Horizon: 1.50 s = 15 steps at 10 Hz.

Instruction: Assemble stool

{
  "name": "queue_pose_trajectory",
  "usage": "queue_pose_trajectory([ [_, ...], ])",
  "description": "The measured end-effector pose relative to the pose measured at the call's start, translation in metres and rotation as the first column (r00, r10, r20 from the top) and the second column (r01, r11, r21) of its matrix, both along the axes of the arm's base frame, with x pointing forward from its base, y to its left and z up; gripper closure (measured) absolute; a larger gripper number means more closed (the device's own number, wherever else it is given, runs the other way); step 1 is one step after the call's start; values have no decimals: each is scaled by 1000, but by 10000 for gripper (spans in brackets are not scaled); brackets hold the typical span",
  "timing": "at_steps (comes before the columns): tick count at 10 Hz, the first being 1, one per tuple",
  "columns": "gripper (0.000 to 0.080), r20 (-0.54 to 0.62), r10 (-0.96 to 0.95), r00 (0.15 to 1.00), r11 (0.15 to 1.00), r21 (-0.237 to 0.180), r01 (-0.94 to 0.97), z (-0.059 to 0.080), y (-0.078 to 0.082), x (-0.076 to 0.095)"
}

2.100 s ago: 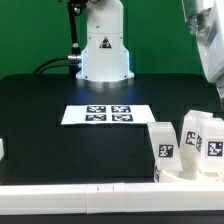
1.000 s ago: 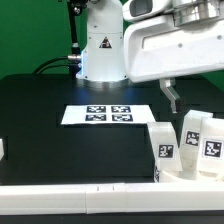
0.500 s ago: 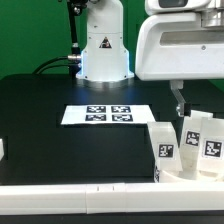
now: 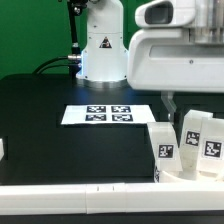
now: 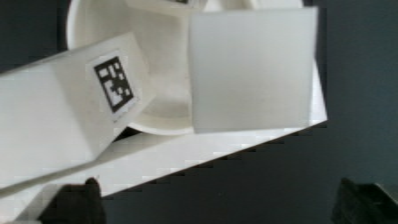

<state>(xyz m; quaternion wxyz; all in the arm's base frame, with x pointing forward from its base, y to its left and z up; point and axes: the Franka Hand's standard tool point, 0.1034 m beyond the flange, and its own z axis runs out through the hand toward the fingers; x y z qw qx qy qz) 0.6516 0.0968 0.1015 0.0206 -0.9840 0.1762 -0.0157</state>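
So the legs (image 4: 188, 143) sit bunched at the bench's front edge, gripper (image 4: 170, 104) hovering over them with fingers spread, empty; marker board (image 4: 109, 114) mid-bench.

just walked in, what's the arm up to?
The Panda's gripper hangs above the white stool legs, which stand grouped at the exterior view's right on the black table. It holds nothing: the wrist view shows both fingertips spread with empty space between them, looking down on a tagged leg and the round seat. The marker board lies flat mid-table. No part is picked up yet.
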Motion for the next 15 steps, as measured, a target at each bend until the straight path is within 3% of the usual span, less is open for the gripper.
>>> queue_pose_trajectory([
  [4, 151, -1, -20, 1000, 1000, -17, 20, -17, 27, -10],
  [6, 151, 2, -2, 1000, 999, -35, 2, -26, 26, -14],
  [7, 151, 16, 31, 999, 997, -64, -30, -29, 23, -14],
  [9, 151, 18, 13, 1000, 998, -64, -12, -28, 22, -13],
  [11, 410, 18, -5, 1000, 998, -64, 6, -28, 21, -13],
  [12, 466, 19, -58, 998, 996, -60, 59, -29, 21, -13],
  [15, 466, 20, -301, 953, 953, -41, 302, -29, 20, -13],
])
